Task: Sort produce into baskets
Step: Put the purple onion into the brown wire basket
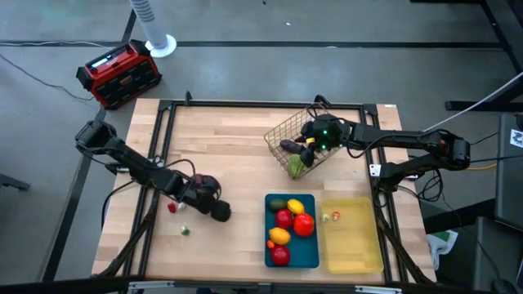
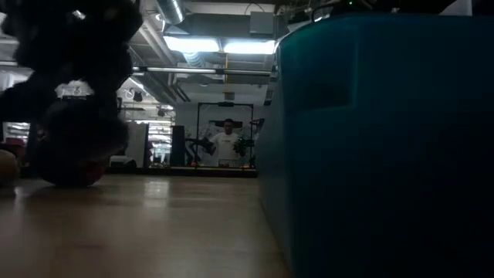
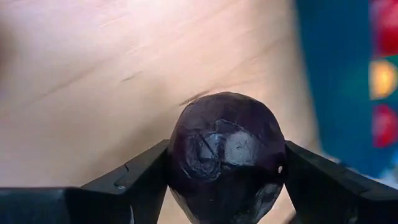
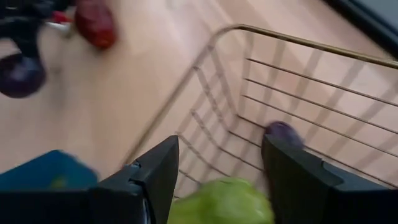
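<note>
Here your left gripper (image 3: 225, 186) clamps a dark purple fruit (image 3: 225, 155) low over the bare table (image 1: 229, 155), near the blue tray (image 1: 271, 245). Your right gripper (image 4: 217, 180) hangs with fingers spread over the wire basket (image 1: 282, 135), above a green vegetable (image 4: 222, 202).

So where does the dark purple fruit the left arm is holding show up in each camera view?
High view: the dark purple fruit sits in the left tool, left of the blue tray.
Low view: only a dark blurred mass at far left; I cannot tell the fruit within it.
Left wrist view: fruit at bottom centre, clamped between the fingers.
Right wrist view: fruit at far left edge.
Shared landmark: the blue tray.
</note>
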`<state>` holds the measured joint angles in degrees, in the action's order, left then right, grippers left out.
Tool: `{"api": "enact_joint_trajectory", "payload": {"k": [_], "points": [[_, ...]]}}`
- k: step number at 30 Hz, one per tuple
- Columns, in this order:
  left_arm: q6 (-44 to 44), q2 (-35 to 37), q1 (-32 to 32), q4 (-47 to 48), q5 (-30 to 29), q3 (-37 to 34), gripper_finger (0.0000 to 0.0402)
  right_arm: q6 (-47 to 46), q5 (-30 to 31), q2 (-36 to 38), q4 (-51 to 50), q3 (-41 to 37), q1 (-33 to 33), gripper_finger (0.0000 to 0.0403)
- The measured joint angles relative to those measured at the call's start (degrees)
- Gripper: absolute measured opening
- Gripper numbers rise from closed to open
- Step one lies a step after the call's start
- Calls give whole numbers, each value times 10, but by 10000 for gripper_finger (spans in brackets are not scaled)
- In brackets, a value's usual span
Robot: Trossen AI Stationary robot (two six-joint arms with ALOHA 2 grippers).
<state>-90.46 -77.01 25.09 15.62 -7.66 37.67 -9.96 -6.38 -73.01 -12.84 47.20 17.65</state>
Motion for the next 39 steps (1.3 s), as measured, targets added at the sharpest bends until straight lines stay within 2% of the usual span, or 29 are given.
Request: {"api": "enact_joint_trajectory", "payload": {"k": [4,9,15,20,28,33,39], "points": [[26,0,-17,-86,-22,0,279,0,-47,0,14,0,0,227],[93,0,-58,-207,-83,0,280,0,-53,0,26,0,0,227],[268,-11,-125,-354,-188,0,280,0,-37,0,25,0,0,227],[408,-57,-192,-471,-212,18,281,0,-32,0,27,0,0,227],[513,-173,-271,-496,-211,108,281,0,-32,0,25,0,0,227],[516,-227,-295,-492,-211,138,281,0,-32,0,23,0,0,227],[521,-245,-314,-492,-207,143,281,0,-32,0,23,0,0,227]]}}
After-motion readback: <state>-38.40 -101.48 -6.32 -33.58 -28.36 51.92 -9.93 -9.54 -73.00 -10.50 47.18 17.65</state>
